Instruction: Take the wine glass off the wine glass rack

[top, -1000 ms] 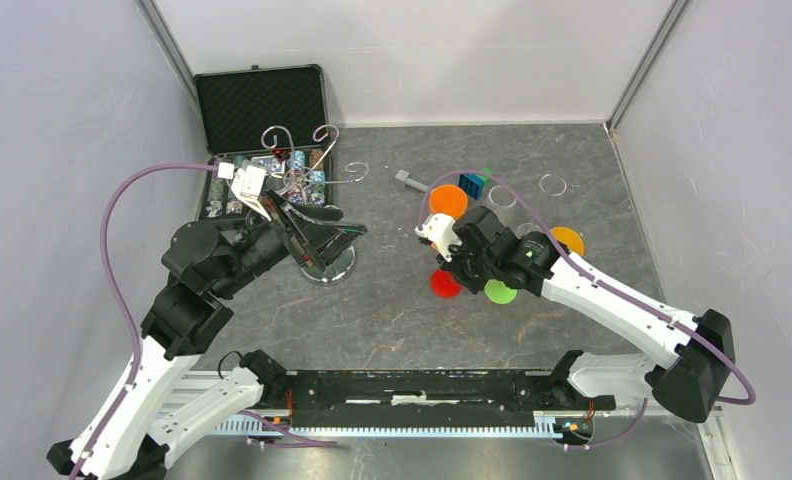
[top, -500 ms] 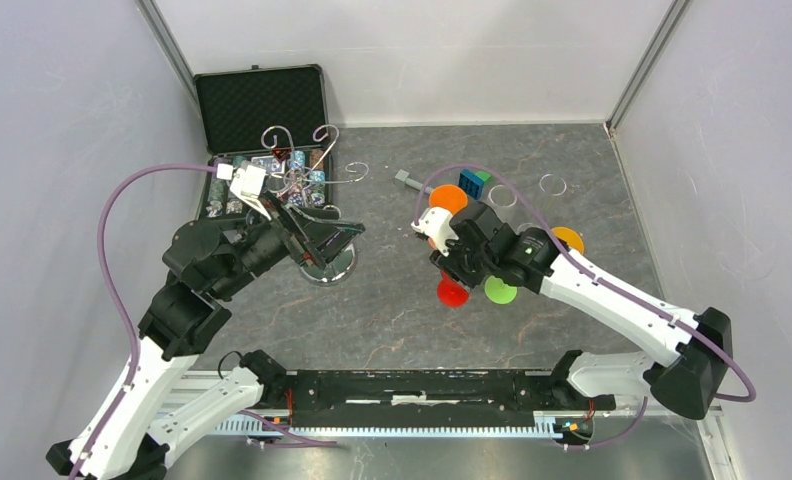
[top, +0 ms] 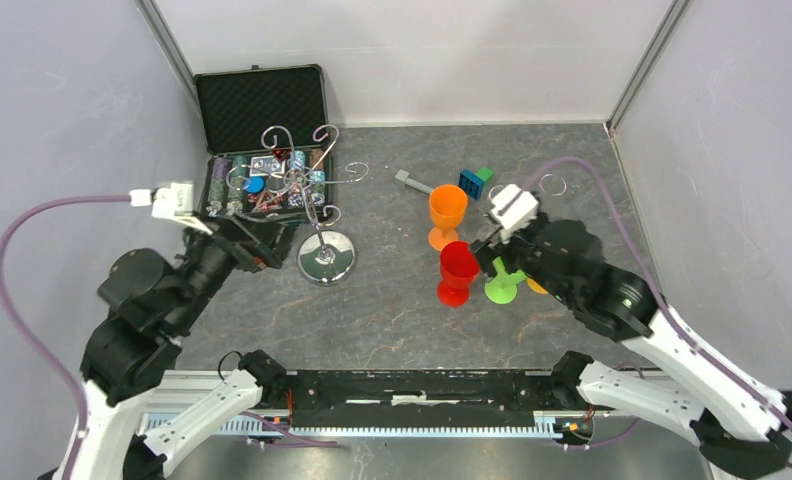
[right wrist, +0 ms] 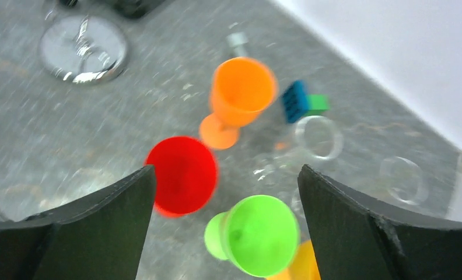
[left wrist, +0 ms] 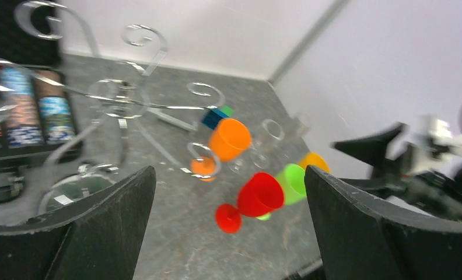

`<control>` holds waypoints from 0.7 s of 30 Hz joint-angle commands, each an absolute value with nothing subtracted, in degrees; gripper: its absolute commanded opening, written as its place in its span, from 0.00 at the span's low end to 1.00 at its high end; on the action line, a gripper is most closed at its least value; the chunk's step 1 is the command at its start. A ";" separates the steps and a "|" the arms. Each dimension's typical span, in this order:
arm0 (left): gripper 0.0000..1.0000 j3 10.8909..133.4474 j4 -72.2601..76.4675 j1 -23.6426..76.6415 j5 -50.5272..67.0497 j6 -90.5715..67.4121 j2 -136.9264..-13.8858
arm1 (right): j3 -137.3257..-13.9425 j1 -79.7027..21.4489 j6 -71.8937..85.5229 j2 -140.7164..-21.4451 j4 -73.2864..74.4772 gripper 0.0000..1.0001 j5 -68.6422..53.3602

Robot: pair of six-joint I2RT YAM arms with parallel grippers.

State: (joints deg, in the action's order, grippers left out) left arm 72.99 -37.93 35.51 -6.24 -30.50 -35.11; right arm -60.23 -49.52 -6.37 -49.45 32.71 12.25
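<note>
Left claw (left wrist: 228, 175) and right claw (right wrist: 226, 175) both gape wide, empty. Red wine glass (top: 458, 268) stands mid-bench under the right claw, well apart from the wine glass rack (top: 317, 215) far-left. Step looks like release; next, lift clear without tipping it.

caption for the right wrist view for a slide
Open right gripper over the red glass, orange glass and green glass; rack base at upper left.

Release and retreat
The right gripper (right wrist: 224, 170) opens and draws back from the red glass (top: 458, 268) (now standing free, upright); the left gripper (left wrist: 230, 170) backs away from the rack (top: 327, 258).
</note>
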 commanded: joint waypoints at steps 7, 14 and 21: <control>1.00 76.73 -53.21 35.68 -34.66 -21.69 -29.96 | -52.35 -49.73 -5.65 -32.79 18.18 0.98 58.03; 1.00 75.95 -58.52 35.69 -44.47 -16.78 -22.88 | -47.13 -49.66 -9.09 -23.52 13.60 0.98 76.09; 1.00 75.89 -58.59 35.71 -45.61 -15.48 -19.33 | -45.21 -49.67 -9.05 -16.01 11.18 0.98 78.99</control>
